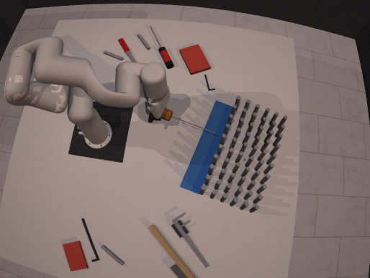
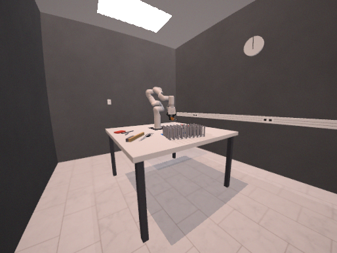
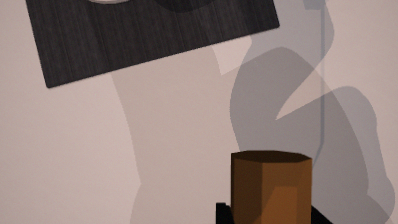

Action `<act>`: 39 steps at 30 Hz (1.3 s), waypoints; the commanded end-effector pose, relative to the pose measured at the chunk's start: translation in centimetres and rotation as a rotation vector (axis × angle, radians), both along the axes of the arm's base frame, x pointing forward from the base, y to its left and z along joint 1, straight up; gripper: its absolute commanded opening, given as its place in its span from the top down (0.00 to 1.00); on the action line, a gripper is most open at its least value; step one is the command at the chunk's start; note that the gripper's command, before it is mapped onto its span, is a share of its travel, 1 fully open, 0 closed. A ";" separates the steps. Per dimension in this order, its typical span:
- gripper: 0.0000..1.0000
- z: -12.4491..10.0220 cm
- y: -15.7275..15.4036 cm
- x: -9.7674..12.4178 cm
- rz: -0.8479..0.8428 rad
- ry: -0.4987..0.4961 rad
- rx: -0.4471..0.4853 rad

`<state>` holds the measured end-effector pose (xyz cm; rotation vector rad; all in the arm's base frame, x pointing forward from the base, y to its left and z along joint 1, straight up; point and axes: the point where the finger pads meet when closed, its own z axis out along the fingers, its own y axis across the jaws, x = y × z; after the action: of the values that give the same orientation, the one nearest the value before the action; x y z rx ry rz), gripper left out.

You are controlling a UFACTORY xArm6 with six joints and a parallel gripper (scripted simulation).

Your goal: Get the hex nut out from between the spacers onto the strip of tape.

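My gripper [image 1: 158,116] is shut on the orange-brown handle of the hook pick [image 1: 166,114] and holds it above the table, just right of the arm's base. The pick's thin shaft [image 1: 194,125] runs right and down, and its tip [image 1: 217,134] is over the blue strip of tape [image 1: 207,145], close to the first row of spacers. The dark upright spacers [image 1: 248,155] stand in a grid right of the strip. A small dark speck [image 1: 245,158] among them may be the hex nut. In the wrist view the handle [image 3: 271,187] fills the lower middle, over the table top.
The black base plate [image 1: 98,131] lies left of the gripper. A red block [image 1: 194,58], a small L-key [image 1: 209,83], a screwdriver [image 1: 163,52] and grey rods lie at the back. A ruler [image 1: 169,250], a caliper [image 1: 188,238], another L-key [image 1: 90,239] and a red block [image 1: 75,256] lie in front.
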<state>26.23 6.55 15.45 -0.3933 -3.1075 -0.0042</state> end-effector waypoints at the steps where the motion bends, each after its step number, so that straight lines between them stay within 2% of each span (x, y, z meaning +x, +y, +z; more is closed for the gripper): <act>1: 1.00 -0.3 0.0 0.2 0.000 -0.005 0.001; 15: 1.00 -5.2 0.1 0.2 0.000 -0.005 0.001; 17: 1.00 -5.2 0.1 0.2 0.000 -0.005 0.001; 26: 1.00 -7.9 0.2 0.2 0.000 -0.005 0.001; 39: 1.00 -9.4 0.2 0.2 0.000 -0.005 0.001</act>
<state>26.29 6.69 6.13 -0.3934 -3.1092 -0.0052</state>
